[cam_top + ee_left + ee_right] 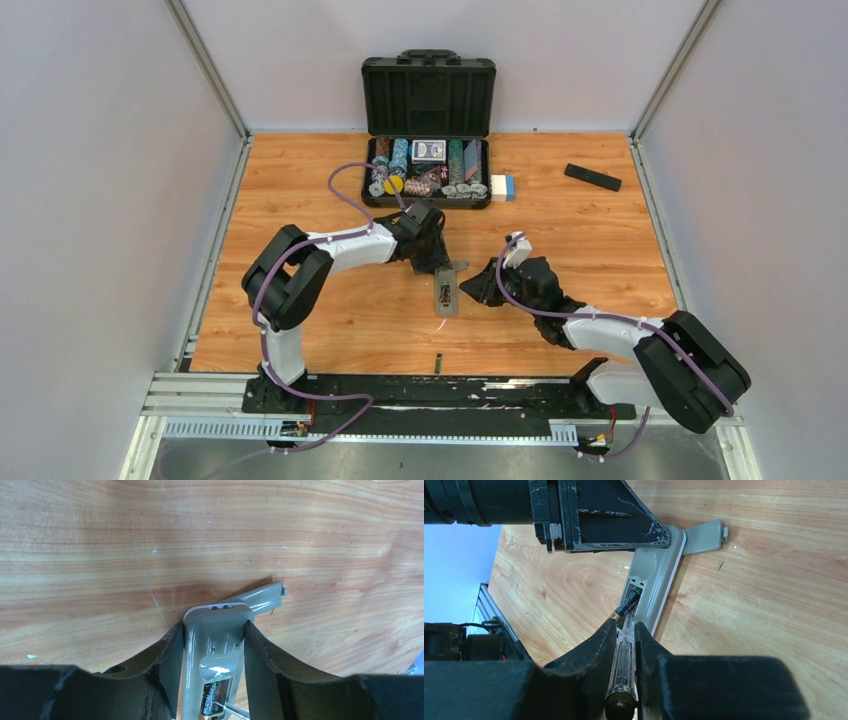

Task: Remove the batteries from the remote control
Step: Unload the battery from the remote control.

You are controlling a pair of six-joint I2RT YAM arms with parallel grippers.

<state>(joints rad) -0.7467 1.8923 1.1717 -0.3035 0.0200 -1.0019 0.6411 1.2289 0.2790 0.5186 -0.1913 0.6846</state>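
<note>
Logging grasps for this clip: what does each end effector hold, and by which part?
Left end effector clamps the grey plastic remote control across its sides near one end. Right end effector pinches a clear-handled screwdriver by its handle.

Wood lies free along the left and right edges of the tabletop [250, 200]. An open black case [428, 95] blocks the far edge. In the middle, the left gripper [441, 264] and right gripper [470, 289] crowd the gray remote [446, 293].

A wooden table [300, 180] bears grey remote [445, 293], chip case [428, 95], black remote [592, 177].
</note>
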